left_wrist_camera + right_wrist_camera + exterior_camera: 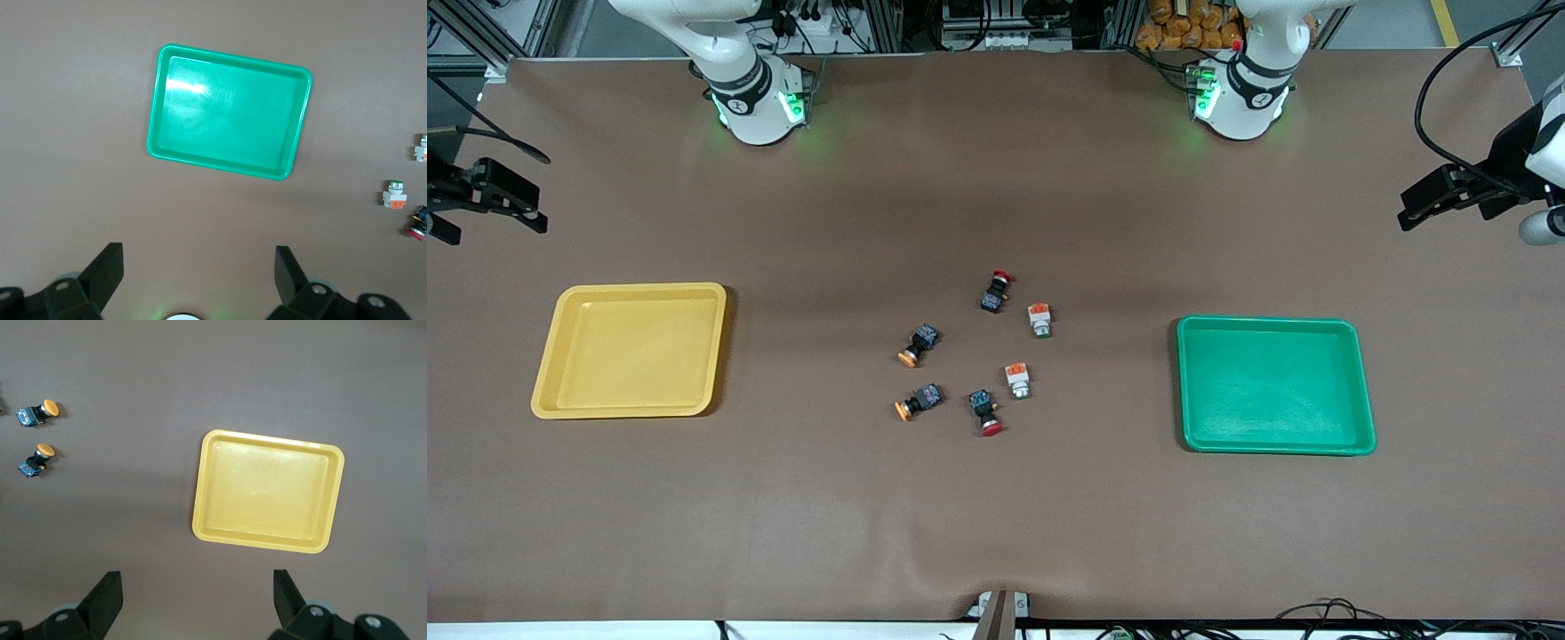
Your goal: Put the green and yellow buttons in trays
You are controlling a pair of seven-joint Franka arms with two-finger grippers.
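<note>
Front view: my left hand [1409, 213] and right hand [449, 233] hang open at the worktop's [996, 533] ends, well apart from the buttons [969, 356] lying between both trays [1192, 391].

A high front camera faces both robot bases across the tabletop [996, 533]. Each wrist camera looks straight down from height, sharing one tray with it.
</note>
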